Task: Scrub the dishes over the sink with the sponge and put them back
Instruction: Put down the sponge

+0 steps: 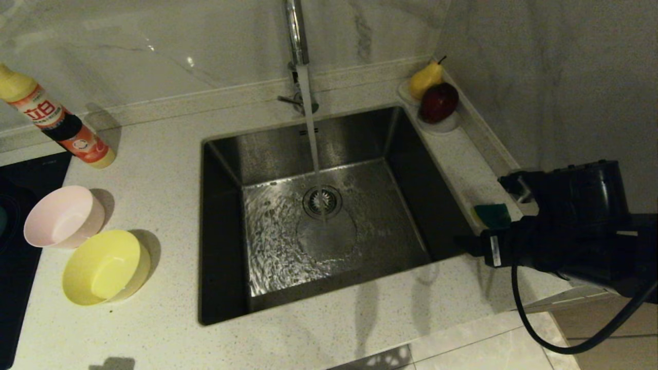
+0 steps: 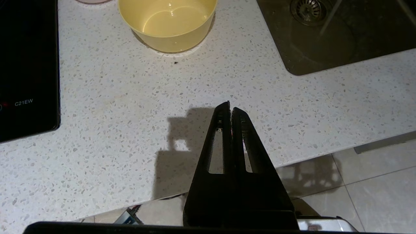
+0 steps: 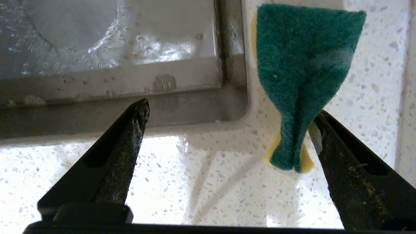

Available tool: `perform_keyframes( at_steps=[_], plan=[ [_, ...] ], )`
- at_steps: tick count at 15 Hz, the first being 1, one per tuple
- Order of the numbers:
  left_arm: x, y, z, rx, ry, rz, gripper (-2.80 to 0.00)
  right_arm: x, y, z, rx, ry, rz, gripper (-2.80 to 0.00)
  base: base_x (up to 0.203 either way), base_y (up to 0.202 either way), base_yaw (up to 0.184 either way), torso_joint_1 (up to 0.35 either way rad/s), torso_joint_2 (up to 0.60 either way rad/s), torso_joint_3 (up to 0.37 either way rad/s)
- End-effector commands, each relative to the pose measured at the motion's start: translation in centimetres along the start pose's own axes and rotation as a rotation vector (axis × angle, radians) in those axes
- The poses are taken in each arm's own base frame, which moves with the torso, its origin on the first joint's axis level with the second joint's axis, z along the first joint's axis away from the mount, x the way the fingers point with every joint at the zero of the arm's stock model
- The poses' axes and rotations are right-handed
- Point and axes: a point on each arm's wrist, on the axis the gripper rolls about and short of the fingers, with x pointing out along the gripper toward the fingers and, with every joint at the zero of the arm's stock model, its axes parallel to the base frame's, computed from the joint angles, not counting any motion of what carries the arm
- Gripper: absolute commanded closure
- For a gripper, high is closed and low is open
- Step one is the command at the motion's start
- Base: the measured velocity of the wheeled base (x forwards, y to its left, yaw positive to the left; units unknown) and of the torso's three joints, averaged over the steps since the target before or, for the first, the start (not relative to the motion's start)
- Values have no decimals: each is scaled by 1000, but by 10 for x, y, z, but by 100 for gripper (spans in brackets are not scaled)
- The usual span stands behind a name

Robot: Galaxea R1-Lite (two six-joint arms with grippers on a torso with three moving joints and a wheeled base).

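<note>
A pale pink bowl (image 1: 64, 216) and a yellow bowl (image 1: 105, 267) stand on the counter left of the sink (image 1: 226, 216); the yellow bowl (image 2: 167, 22) also shows in the left wrist view. The sponge (image 1: 494, 216), green face up, lies on the ledge right of the sink. My right gripper (image 1: 483, 213) is open around it. In the right wrist view the sponge (image 3: 302, 71) is pinched narrow at its near end and rests against one finger (image 3: 344, 162) of the right gripper (image 3: 231, 110). My left gripper (image 2: 230, 107) hangs shut and empty over the counter's front edge.
Water runs from the faucet (image 1: 297, 31) onto the drain strainer (image 1: 322, 201). A dish-soap bottle (image 1: 56, 123) stands at the back left. A pear (image 1: 425, 79) and an apple (image 1: 438, 102) sit at the sink's back right corner. A black cooktop (image 1: 15, 246) borders the counter's left side.
</note>
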Motion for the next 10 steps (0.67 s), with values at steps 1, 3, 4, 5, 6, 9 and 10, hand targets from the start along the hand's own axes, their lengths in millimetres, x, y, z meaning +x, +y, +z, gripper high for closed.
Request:
perform_keyframes(
  at_steps=[1, 3, 4, 5, 6, 9, 10],
  plan=[
    [0, 0, 0, 0, 3, -1, 0, -1, 0, -2, 1, 2, -3, -280, 0, 0, 0, 0, 0, 0],
    [0, 0, 0, 0, 4, -1, 0, -3, -1, -4, 1, 7, -1, -280, 0, 0, 0, 0, 0, 0],
    [0, 0, 0, 0, 3, 1, 0, -5, -1, -8, -4, 14, 2, -280, 0, 0, 0, 0, 0, 0],
    [0, 0, 0, 0, 4, 0, 0, -7, 0, -8, -2, 6, 8, -280, 0, 0, 0, 0, 0, 0],
    [0, 0, 0, 0, 4, -1, 0, -9, 1, -7, 0, 0, 13, -280, 0, 0, 0, 0, 0, 0],
    [0, 0, 0, 0, 3, 0, 0, -12, 2, -14, -7, 12, 21, -280, 0, 0, 0, 0, 0, 0],
    [0, 0, 0, 0, 4, -1, 0, -14, 2, -16, -5, 9, 27, -280, 0, 0, 0, 0, 0, 0]
  ],
)
